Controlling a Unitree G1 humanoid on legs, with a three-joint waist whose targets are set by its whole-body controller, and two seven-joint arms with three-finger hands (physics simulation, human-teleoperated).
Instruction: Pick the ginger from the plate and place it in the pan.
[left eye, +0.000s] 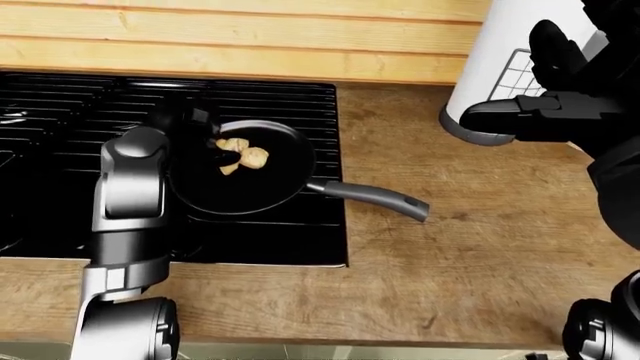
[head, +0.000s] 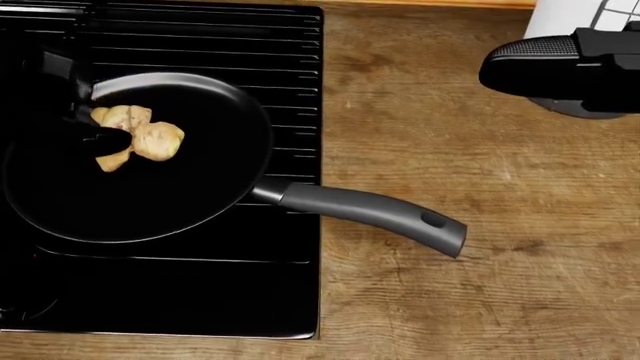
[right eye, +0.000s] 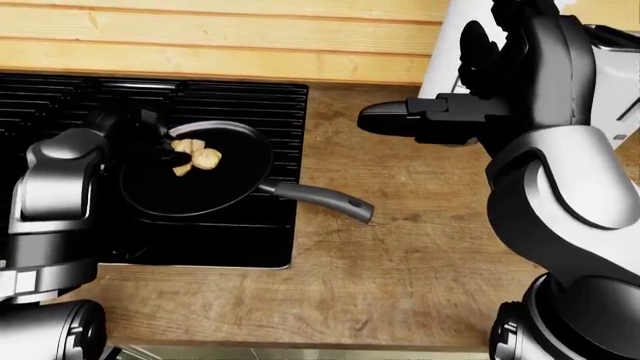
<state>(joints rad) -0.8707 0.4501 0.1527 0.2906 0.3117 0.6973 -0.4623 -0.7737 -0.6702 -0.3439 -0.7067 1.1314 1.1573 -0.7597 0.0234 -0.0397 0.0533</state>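
Over round black pan (head: 150, 195), knobbly tan ginger (head: 140, 140).

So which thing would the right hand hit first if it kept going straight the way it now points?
Probably the white cylinder: the right hand points toward the back, raised above the wooden counter. Off to the left lie the black stove and the round black frying pan, though its exact height relative to them is unclear.

Glossy grey-silver arm shells (right eye: 560, 187) with black joints and fingers (head: 545, 64).
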